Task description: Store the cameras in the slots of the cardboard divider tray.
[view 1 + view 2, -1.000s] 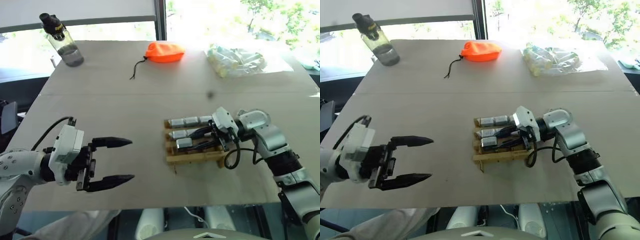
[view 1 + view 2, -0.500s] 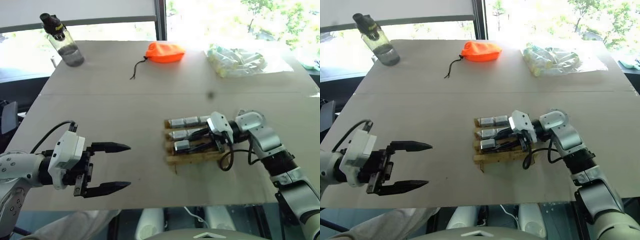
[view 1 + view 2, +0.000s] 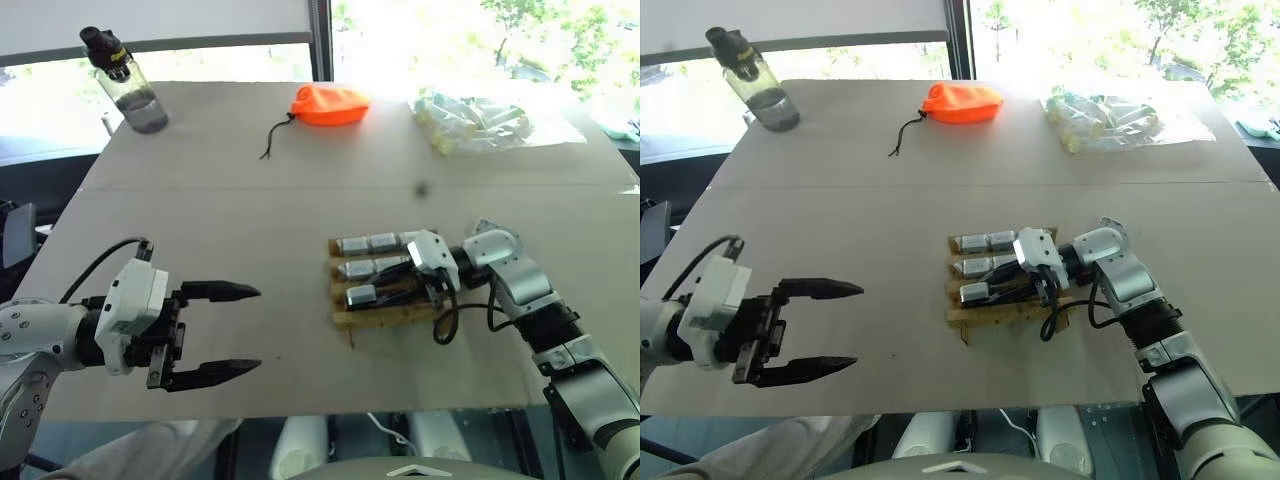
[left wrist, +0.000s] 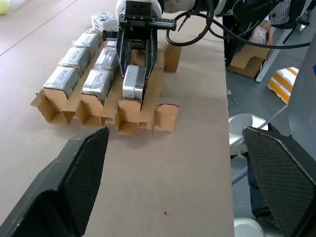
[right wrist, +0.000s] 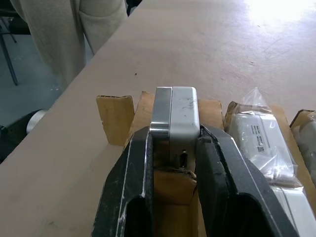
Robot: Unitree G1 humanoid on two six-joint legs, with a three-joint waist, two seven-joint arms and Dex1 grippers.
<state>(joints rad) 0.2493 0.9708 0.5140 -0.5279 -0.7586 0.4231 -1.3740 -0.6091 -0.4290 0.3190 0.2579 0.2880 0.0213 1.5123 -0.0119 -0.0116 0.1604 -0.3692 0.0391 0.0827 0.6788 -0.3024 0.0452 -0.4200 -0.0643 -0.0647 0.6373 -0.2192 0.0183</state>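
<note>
Right gripper (image 5: 173, 148) jaws clench a camera (image 5: 175, 121) over the cardboard divider tray (image 3: 385, 315); left gripper (image 3: 225, 330) jaws gape, empty, above the table (image 3: 250, 200).

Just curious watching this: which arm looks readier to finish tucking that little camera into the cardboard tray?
The right: its claw grips the camera over the cardboard tray. The left claw hangs open, apart.
</note>
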